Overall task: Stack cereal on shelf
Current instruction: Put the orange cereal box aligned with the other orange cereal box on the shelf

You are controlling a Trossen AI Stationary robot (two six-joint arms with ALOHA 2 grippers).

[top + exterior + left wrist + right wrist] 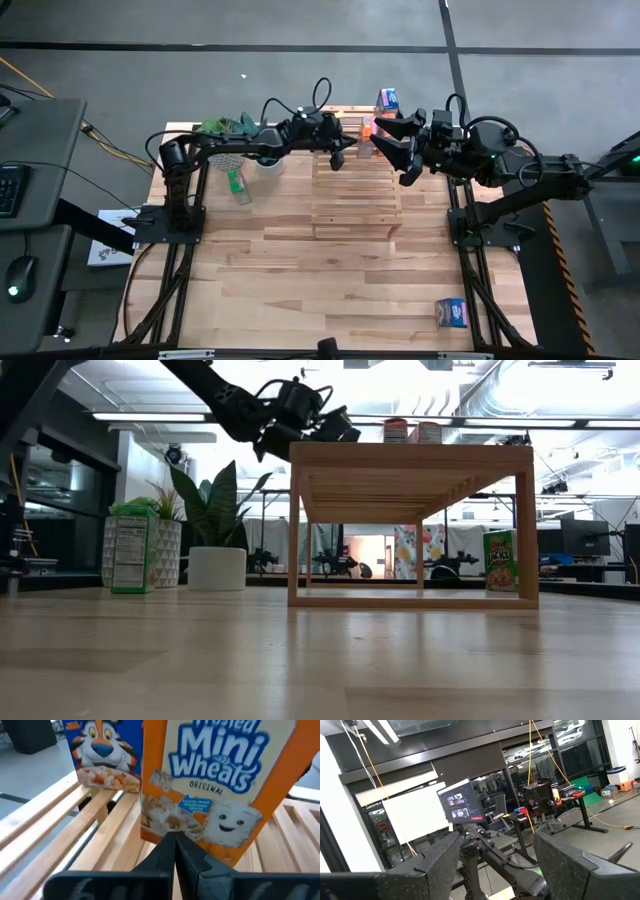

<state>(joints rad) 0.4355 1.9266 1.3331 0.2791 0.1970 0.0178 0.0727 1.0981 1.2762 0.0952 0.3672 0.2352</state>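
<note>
— Several cereal boxes are in play, so let us go left to right. What do we have on the left of the table?

— A green box point(237, 186) standing by the potted plants point(232, 128), apart from the shelf point(355, 195). Then our left gripper point(338, 152), fingers pressed together and holding nothing, sits over the shelf's far end, its tip just in front of the orange box point(210, 790) standing on the slats, with a blue box point(102, 755) beside it.

— And further right?

— Our right gripper point(392, 150) hangs spread wide and empty near the shelf's far right corner. Another blue box point(388, 100) lies well apart at the near right of the table.

— How will these handle?

— We judge them light, thin cardboard: stiff along the edges, soft across the broad faces, easy to tip. We would pinch across the narrow sides, low enough to keep them upright, and gently, so the panels do not buckle.
</note>
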